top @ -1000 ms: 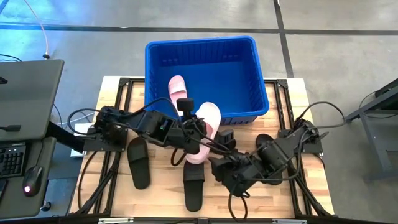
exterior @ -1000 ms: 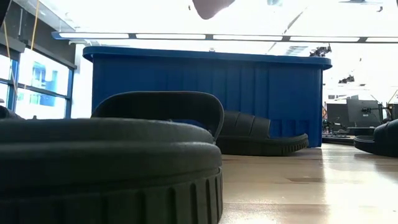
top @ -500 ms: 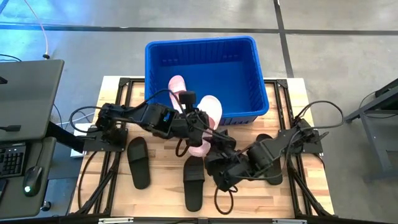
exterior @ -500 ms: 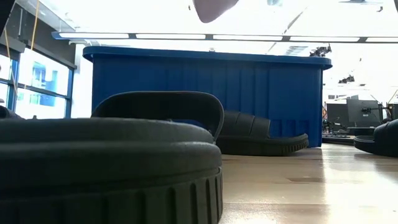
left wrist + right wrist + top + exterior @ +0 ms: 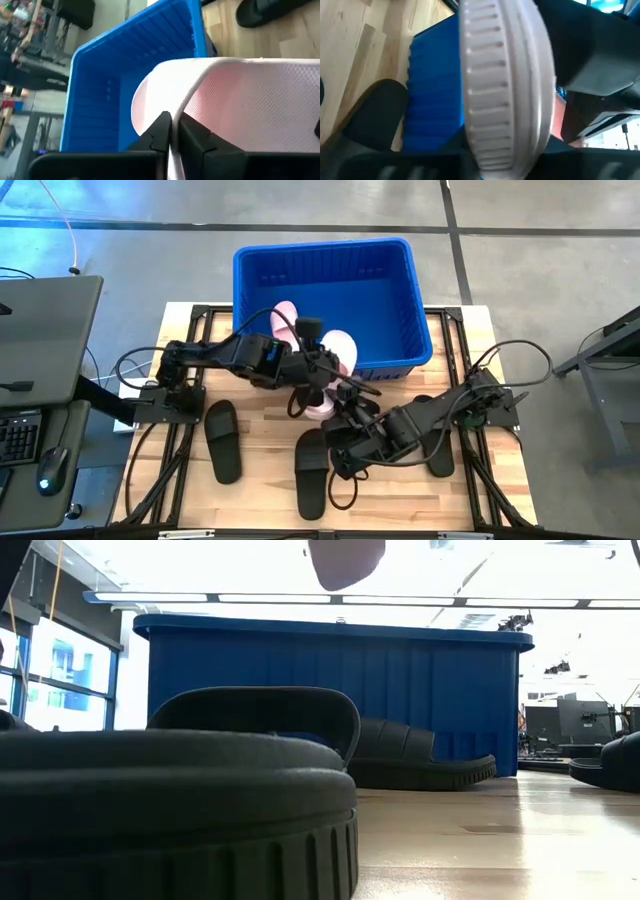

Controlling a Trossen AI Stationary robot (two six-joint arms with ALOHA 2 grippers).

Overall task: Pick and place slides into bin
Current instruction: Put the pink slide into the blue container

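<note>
My left gripper (image 5: 318, 375) is shut on a pale pink slide (image 5: 335, 370), held in the air at the near wall of the blue bin (image 5: 320, 248). The slide's tip shows at the top of the low view (image 5: 345, 560). A second pink slide (image 5: 285, 320) lies inside the bin. My right gripper (image 5: 342, 448) is closing on the near end of the lifted slide, whose ribbed sole (image 5: 505, 85) fills its wrist view. Black slides rest sole-down on the table at the left (image 5: 222, 440), the middle (image 5: 312, 475) and by the bin (image 5: 420, 755). My left gripper pinches the pink slide's whitish strap (image 5: 182, 107) at its edge, between the two fingers (image 5: 161, 134). The slide is lifted clear of the table, and its far end reaches over the bin's near rim (image 5: 197, 30).
Another black slide (image 5: 438, 450) lies partly under my right arm. A desk with a keyboard and a mouse (image 5: 50, 470) stands left of the table. Cables loop around both arm bases. Bare wood shows along the table's near edge.
My left gripper has carried the pink slide toward the table's far edge, and its far end is now over the bin's near rim. My right gripper has moved toward the table's far edge, closer to the lifted slide.
</note>
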